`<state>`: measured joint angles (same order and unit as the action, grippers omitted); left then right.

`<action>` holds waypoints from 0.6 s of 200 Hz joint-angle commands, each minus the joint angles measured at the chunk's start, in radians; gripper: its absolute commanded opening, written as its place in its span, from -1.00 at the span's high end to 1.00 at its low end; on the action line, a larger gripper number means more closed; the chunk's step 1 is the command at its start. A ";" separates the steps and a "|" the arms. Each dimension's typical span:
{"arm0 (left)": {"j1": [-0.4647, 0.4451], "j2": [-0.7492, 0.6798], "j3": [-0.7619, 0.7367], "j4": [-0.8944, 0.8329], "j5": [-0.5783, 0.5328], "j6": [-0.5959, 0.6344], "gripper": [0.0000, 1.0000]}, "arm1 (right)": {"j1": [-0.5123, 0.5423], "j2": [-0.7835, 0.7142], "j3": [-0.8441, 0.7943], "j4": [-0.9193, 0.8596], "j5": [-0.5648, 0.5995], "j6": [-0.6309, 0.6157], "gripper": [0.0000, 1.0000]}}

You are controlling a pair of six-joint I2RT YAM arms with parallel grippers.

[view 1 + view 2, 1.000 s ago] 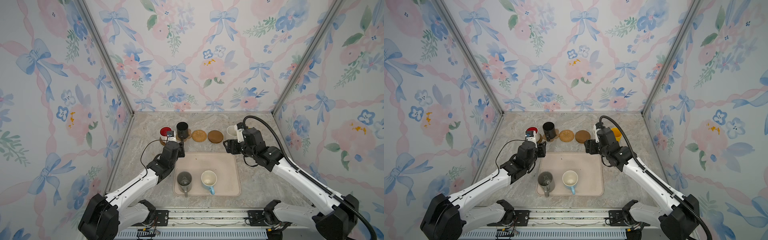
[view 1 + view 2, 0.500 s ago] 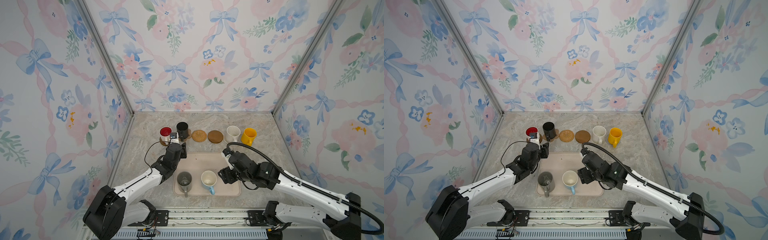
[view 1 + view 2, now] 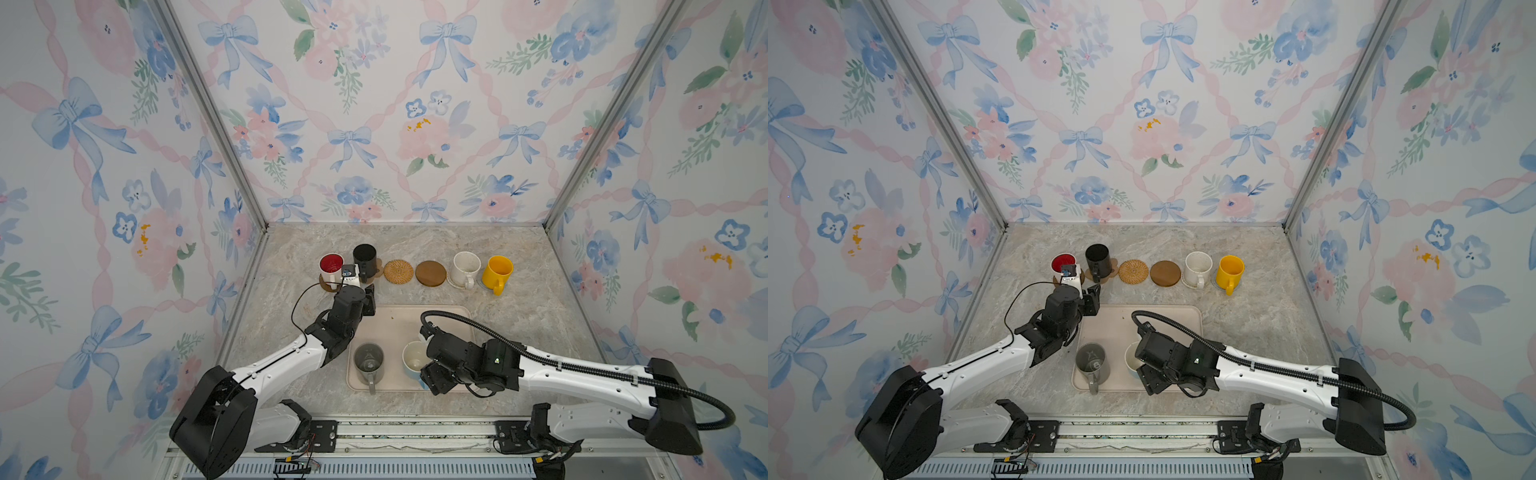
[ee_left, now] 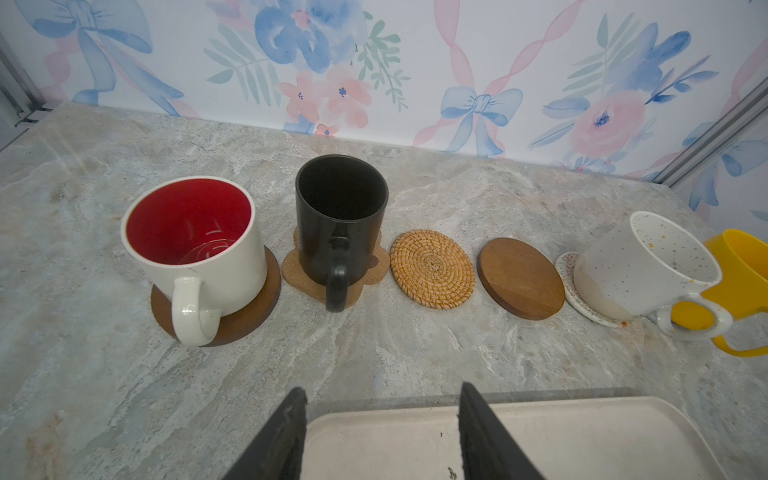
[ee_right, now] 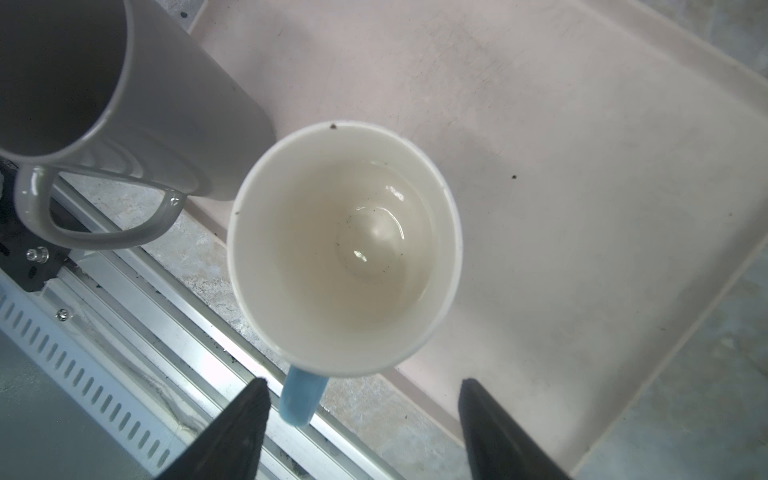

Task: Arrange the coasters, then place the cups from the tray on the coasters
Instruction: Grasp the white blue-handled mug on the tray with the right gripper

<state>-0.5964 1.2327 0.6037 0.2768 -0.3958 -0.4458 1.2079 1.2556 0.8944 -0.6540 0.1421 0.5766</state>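
On the tray (image 5: 582,166), the blue mug (image 5: 345,249) stands upright, handle toward the front rail (image 3: 415,430); right pincer (image 5: 362,381) spread, empty.

Back row, L→R: white/red-inside mug (image 4: 195,245) on dark wood disc (image 4: 249,316), black mug (image 4: 340,220) on paw coaster (image 4: 295,270), bare rattan round (image 4: 432,269), bare second wood disc (image 4: 521,277), speckled cream mug (image 4: 648,266) on cream woven mat (image 4: 567,266), yellow mug (image 3: 496,270); grey mug (image 3: 368,361) + lt-blue mug (image 5: 345,249) upright on beige tray (image 3: 415,324), handles twd front.

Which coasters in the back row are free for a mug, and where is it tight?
Free: the rattan coaster and the wooden disc, between the black mug and the speckled mug. Crowded: the speckled mug beside the yellow mug.
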 commanded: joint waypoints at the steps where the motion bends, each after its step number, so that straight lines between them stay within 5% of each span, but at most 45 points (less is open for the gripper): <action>1: -0.001 0.008 -0.008 0.031 0.011 0.023 -0.10 | 0.015 0.034 -0.017 0.057 -0.037 0.042 -0.49; 120: 0.011 0.022 -0.019 0.059 0.041 0.023 -0.12 | 0.018 0.157 0.002 0.063 -0.022 0.125 0.00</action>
<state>-0.5941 1.2469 0.6018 0.3199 -0.3656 -0.4454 1.2148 1.3968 0.8913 -0.5930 0.1120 0.6685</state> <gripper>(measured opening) 0.557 0.517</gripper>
